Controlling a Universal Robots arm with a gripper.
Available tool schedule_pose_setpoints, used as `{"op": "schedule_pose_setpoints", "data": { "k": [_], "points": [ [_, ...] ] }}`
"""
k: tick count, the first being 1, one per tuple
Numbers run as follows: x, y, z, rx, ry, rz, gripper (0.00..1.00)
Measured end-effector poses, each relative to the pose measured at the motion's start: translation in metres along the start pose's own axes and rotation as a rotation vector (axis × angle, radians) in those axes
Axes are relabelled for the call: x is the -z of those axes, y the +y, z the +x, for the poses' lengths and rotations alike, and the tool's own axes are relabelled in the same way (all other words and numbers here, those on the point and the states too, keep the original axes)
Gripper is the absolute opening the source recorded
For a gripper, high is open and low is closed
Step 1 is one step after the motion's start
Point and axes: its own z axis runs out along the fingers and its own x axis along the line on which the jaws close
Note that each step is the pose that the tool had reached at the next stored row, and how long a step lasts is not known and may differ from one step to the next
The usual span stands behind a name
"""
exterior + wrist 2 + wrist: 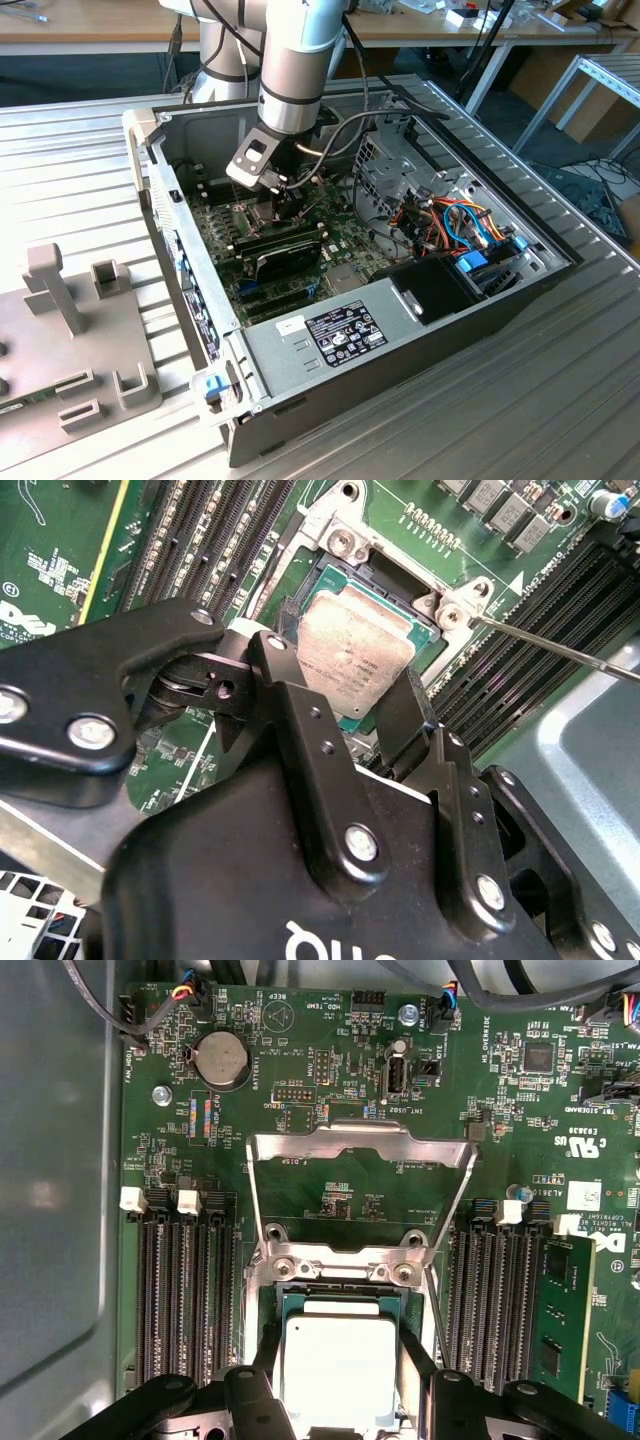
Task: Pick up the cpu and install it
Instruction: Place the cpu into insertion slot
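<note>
Second wrist view, cpu: the cpu [355, 660] lies silver top up at the socket [392, 580]. It looks slightly skewed to the socket outline, and I cannot tell whether it is fully seated.
Grip: the gripper [350, 668] has its fingers [290, 680] pressed on two opposite edges of the chip, so I judge it held.
Surroundings: the load frame [360, 1145] is hinged open beyond the socket, with the thin lever [560, 650] just beside it. Memory slots [185, 1290] flank both sides on the motherboard [330, 1040].
Risk: if the chip is skewed or off its keying, downward force could bend socket contacts. A tilted release could leave one corner riding high. A finger could foul the socket wall.
Arm pose: in the exterior view the arm [295, 70] drops near-vertically into the open computer case [420, 350], wrist low over the board.
</note>
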Motion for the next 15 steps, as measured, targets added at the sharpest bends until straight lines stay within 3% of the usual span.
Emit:
{"op": "schedule_pose_setpoints", "data": {
  "k": [5, 15],
  "points": [
    [-0.0008, 0.0000, 0.0000, 0.000, -0.0034, 0.0002, 0.55],
    [-0.0009, 0.0000, 0.0000, 0.000, -0.0034, 0.0001, 0.55]
  ]
}}
